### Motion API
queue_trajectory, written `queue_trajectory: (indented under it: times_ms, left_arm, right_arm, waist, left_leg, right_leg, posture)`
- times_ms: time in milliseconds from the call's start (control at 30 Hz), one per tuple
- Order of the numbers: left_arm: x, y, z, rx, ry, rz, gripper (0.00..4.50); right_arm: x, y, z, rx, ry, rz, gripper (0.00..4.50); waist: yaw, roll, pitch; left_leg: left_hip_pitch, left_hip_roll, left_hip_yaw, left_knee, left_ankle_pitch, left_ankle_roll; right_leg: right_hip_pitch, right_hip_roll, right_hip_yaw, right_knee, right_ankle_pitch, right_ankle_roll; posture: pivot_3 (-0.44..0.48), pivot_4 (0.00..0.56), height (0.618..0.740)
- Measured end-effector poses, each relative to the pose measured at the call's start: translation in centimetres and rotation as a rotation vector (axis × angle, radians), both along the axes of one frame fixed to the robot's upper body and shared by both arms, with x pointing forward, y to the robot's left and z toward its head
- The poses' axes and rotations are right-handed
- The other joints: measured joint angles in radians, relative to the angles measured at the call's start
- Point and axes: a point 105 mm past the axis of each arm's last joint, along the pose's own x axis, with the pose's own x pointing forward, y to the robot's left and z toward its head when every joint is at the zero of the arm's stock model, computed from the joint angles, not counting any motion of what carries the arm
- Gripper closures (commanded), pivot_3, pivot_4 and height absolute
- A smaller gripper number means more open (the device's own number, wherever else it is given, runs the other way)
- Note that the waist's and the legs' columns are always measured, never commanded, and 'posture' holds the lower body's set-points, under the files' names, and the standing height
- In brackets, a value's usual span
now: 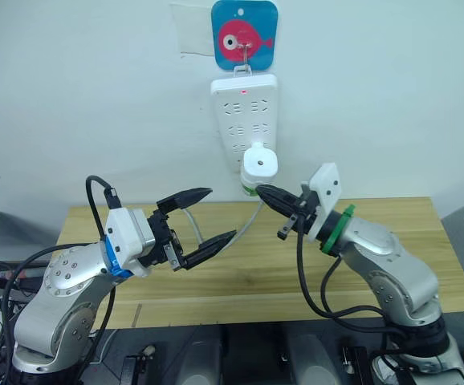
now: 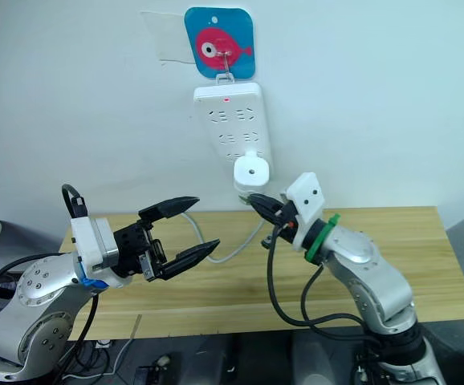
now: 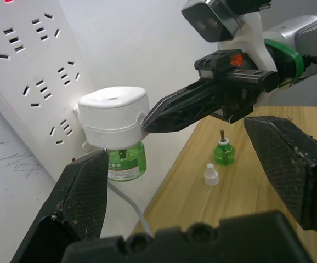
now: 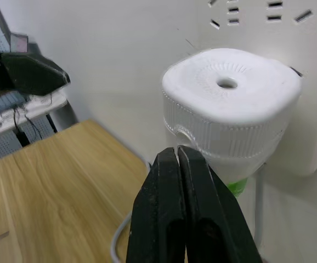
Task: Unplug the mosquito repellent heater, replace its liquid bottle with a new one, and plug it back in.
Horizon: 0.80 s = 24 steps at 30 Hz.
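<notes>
Right pincer (image 1: pixel 266 192) closed, tips at the plugged-in heater (image 1: pixel 259 166); left pincer (image 1: pixel 212 216) spread wide, hovering.

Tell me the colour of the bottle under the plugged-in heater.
Green, with a label, hanging under the white heater; the bottle shows best in the left wrist view.

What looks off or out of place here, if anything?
Nothing damaged or spilled. The mosquito repellent heater sits plugged into the power strip, green bottle attached. On the table, a second green bottle stands uncapped, its white cap loose beside it. The right gripper, shut, touches the heater.
</notes>
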Motion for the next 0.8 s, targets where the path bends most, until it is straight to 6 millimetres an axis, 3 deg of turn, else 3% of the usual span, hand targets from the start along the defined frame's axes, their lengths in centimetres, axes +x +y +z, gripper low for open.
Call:
queue_trajectory:
  times_ms: [67,433,800]
  left_arm:
    - [0.5,0.6,-0.4,0.009,0.031,0.036,0.00]
    - [1.6,3.3,-1.1,0.158,0.046,0.195,0.00]
    - [1.2,4.1,-1.3,0.177,0.075,0.221,0.00]
  right_arm:
    - [-0.5,-0.9,-0.4,-0.038,0.008,0.028,3.86]
    - [-1.9,-5.0,0.8,-0.158,-0.068,0.133,0.03]
    - [-2.6,-5.5,0.8,-0.148,-0.069,0.168,0.03]
  waist:
    - [-0.001,0.000,0.000]
    - [0.002,0.000,0.000]
    - [0.021,0.000,0.000]
  left_leg:
    - [0.000,0.000,0.000,0.000,0.000,0.000]
    - [0.000,0.001,0.000,-0.001,0.000,0.000]
    - [0.000,0.001,-0.001,-0.001,0.000,0.000]
  right_leg:
    - [0.001,0.000,0.000,-0.002,0.000,0.000]
    - [0.001,0.000,0.000,-0.002,0.000,0.000]
    - [0.002,0.000,0.001,-0.003,0.000,0.000]
  posture:
    - [-0.022,0.290,0.740]
    - [0.027,0.275,0.740]
    - [0.045,0.259,0.740]
